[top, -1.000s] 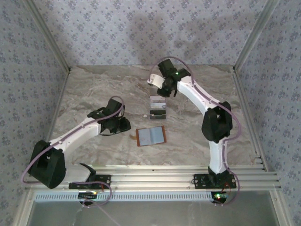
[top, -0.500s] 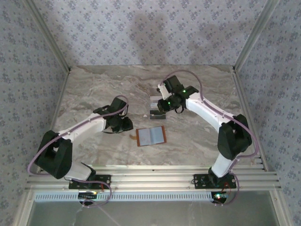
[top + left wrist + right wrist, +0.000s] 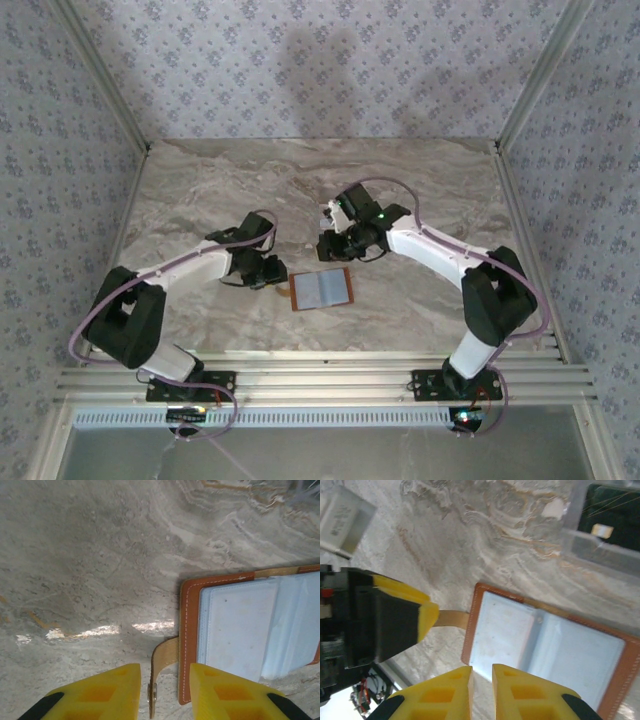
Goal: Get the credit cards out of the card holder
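Card holder: the card holder (image 3: 320, 288) lies open, lining up, near the middle of the table (image 3: 200, 190), a little toward its near edge.
Left end effector: the left end effector (image 3: 164, 672) sits low at the holder's left side. Its fingers are apart, and the strap (image 3: 164, 652) lies between them unpinched.
Right end effector: the right end effector (image 3: 481, 672) is raised behind the middle of the holder's far edge, fingers almost together with a slim gap and nothing clamped. It does not touch the holder.
Risk, sliding: nothing pins the holder, so a tug on a card would likely drag it across the table.
Risk, strap: closing on the thin strap alone may lift or fold the holder rather than steady it.
Risk, pinch: so narrow a pinch could catch the clear sleeve instead of a card.
Risk, crowding: both end effectors work close together and could bump.
Right wrist view: a dark card (image 3: 612, 515) with a gold chip lies already out, beyond the holder.
Left wrist view: shows the strap's snap and the stitching. Whether the pockets hold cards I cannot tell.
Top view: gives how both arms flank the holder.
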You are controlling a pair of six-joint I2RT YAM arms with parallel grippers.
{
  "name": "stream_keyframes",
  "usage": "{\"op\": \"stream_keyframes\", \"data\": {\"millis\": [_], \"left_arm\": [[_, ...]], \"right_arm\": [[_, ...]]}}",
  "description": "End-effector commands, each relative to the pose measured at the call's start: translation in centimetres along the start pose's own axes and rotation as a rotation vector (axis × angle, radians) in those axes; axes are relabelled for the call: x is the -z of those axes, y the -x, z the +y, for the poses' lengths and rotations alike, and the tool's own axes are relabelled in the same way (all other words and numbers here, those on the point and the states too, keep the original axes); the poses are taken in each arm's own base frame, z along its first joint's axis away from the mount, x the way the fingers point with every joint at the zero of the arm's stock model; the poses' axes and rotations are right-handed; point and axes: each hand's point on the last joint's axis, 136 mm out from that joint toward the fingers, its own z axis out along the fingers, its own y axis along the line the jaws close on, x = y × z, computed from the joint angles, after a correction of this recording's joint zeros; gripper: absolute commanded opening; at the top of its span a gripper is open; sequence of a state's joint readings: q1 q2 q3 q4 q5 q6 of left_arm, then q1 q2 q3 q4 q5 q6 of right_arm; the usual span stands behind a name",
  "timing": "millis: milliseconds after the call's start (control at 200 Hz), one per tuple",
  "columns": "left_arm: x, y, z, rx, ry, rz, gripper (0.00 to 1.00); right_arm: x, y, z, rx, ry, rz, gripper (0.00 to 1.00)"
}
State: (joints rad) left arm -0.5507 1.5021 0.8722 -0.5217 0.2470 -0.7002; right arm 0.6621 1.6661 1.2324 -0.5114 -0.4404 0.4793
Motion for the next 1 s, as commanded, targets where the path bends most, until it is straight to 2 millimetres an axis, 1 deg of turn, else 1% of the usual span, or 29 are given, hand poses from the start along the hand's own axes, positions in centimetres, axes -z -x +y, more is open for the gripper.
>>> {"op": "stream_keyframes", "data": {"millis": [0,135,465,595,770,994], "left_arm": [[-0.6,-0.7,0.0,-0.007,-0.011,0.032,0.31],[-1.0,-1.0,0.5,-0.005,0.002,0.041,0.28],[-1.6,-1.3,0.7,-0.003,-0.003,0.042,0.22],[-1.6,-1.2,0.7,-0.005,-0.007,0.039,0.16],[-1.6,-1.4,0.8,-0.009,-0.007,0.043,0.1],[-1.7,-1.5,0.9,-0.009,-0.007,0.045,0.09]], "right_arm": [[-1.6,-1.2,0.2,-0.065,0.028,0.054,0.2],[-2.9,-1.9,0.6,-0.077,0.031,0.088,0.21],[-5.8,-2.8,1.7,-0.089,0.03,0.152,0.21],[-6.6,-3.1,1.9,-0.091,0.018,0.17,0.21],[-7.6,-3.5,1.9,-0.092,-0.013,0.194,0.24],[-8.7,-3.9,1.4,-0.09,-0.051,0.216,0.28]]}}
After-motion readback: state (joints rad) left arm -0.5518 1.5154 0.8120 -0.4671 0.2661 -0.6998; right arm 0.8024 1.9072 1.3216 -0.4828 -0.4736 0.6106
